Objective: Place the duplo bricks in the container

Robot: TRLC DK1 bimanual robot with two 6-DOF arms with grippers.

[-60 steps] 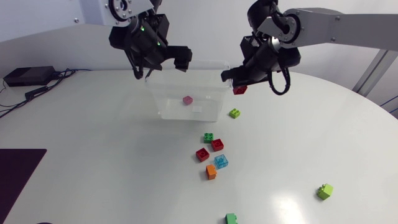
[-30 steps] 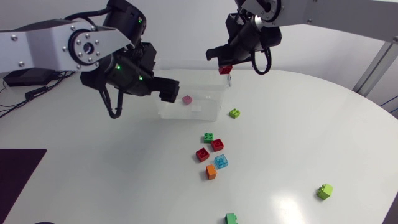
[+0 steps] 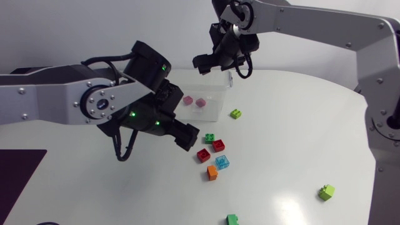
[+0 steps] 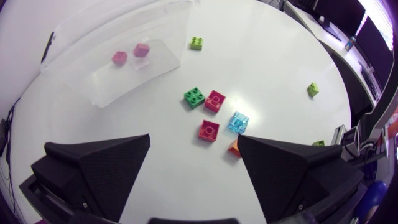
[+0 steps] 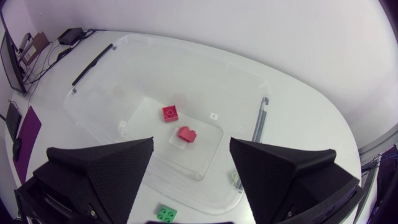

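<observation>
The clear container (image 3: 215, 110) stands at the back of the table with two pinkish-red bricks (image 3: 186, 99) (image 3: 200, 102) inside. My right gripper (image 3: 212, 62) hangs open above it with nothing between its fingers; in the right wrist view both bricks (image 5: 170, 112) (image 5: 186, 134) lie on the container floor (image 5: 124, 81) below the gripper (image 5: 189, 180). My left gripper (image 3: 185, 132) is open and empty, just left of a cluster of green (image 3: 209, 138), red (image 3: 218, 145), red (image 3: 203, 155), blue (image 3: 222, 162) and orange (image 3: 212, 173) bricks. The left wrist view shows a red brick (image 4: 209, 130) just ahead of the gripper (image 4: 194, 168).
A lime brick (image 3: 235, 114) lies right of the container. Another lime brick (image 3: 325, 192) sits far right near the front. A green brick (image 3: 232, 219) is at the front edge. A dark mat (image 3: 15, 172) covers the front left corner.
My right gripper moved left over the container and opened; its red brick now lies inside. My left arm swung from above the container to the front, beside the brick cluster.
</observation>
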